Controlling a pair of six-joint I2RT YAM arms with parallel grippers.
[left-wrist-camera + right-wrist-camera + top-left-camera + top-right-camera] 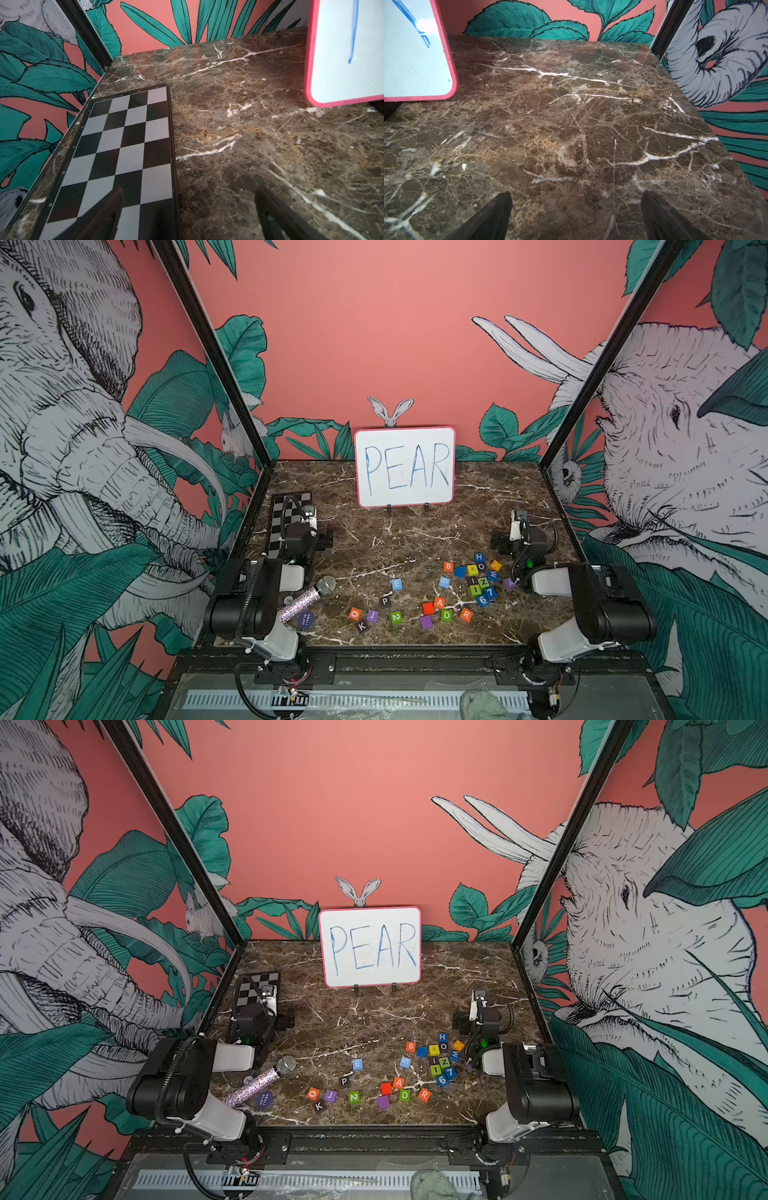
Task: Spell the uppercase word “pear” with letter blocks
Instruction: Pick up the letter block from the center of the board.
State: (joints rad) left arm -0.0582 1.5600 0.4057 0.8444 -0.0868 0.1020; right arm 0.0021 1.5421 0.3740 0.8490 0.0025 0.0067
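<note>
You have nothing spelled yet: P block (385,601), E block (397,584), A block (439,603), R block (466,615) lie apart, lower middle. Your left gripper (189,197) and right gripper (576,196) stand open, empty.

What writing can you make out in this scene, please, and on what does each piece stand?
"PEAR": whiteboard
"P": P block
"E": E block
"A": A block
"R": R block
"O": orange O block
"J": J block
"K": K block
"2": 2 block
"D": D block
"B": B block
"H": H block
"Z": Z block
"7": 7 block
"6": 6 block
"SMALL BLIND" (faint): purple disc
Remaining blocks, chessboard edge marks: too small or blurred.
</note>
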